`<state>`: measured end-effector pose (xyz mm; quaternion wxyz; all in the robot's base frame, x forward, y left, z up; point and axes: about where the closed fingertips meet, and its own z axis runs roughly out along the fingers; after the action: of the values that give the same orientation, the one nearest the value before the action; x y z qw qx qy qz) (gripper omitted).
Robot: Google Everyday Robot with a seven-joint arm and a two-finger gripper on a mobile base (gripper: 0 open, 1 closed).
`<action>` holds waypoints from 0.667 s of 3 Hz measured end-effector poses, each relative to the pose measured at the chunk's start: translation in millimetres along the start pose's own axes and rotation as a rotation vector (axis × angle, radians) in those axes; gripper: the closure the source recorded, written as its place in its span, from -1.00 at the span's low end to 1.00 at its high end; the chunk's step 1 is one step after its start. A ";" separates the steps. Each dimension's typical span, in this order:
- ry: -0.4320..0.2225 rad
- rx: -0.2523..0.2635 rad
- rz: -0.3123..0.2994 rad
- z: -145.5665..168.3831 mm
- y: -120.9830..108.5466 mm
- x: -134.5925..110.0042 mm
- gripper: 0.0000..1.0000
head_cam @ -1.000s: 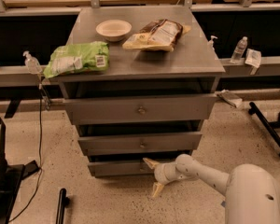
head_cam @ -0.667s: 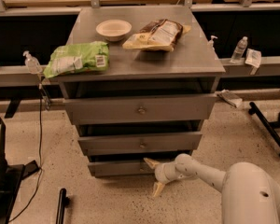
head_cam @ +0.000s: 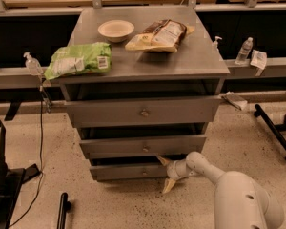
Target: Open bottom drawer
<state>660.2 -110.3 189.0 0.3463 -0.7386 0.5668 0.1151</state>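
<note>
A grey metal cabinet [head_cam: 148, 56] has three drawers stacked down its front. The bottom drawer [head_cam: 126, 171] is the narrowest, with a small round knob [head_cam: 144, 172] at its centre, and its front stands slightly out from the cabinet. My gripper [head_cam: 165, 173] is at the right end of that drawer front, just right of the knob. Its two tan fingers are spread, one fingertip [head_cam: 161, 160] at the drawer's top edge and the other near the floor. Nothing is held between them. The white arm [head_cam: 238, 199] reaches in from the lower right.
The middle drawer [head_cam: 143, 147] and top drawer [head_cam: 143, 111] also stand slightly out. On the cabinet top lie a green bag [head_cam: 78, 60], a white bowl [head_cam: 116, 30] and a brown snack bag [head_cam: 161, 35]. Black stands sit on the floor at left and right.
The gripper and arm have moved a little at the right end of the bottom drawer front. The drawer has not visibly moved.
</note>
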 end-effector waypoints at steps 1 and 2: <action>0.010 -0.010 -0.002 1.3 -0.6 0.0 -1.00; 0.024 -0.028 0.005 4.3 -4.4 4.9 -1.00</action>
<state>666.9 -110.8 184.8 0.3287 -0.7434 0.5711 0.1148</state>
